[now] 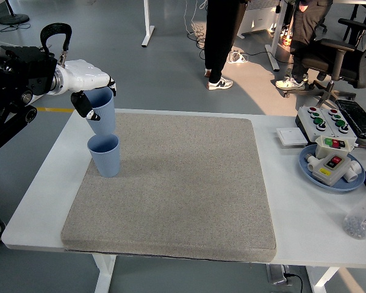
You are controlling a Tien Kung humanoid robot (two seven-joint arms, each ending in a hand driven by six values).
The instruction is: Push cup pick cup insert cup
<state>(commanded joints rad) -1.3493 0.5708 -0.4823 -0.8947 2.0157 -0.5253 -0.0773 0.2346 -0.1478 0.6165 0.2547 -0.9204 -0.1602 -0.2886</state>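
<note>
Two blue cups are in the head view. One cup [105, 155] stands upright on the grey mat [177, 183] near its left edge. The other blue cup [102, 113] hangs in the air just above it, slightly tilted, with my left hand [88, 91] shut on its upper part. The held cup's base sits a little above the standing cup's rim. My right arm is not in view.
A blue plate [311, 168] with a button box stands at the table's right, with a second button panel [326, 120] behind it and a clear bottle [363, 215] at the right edge. People's legs and an office chair stand beyond the table.
</note>
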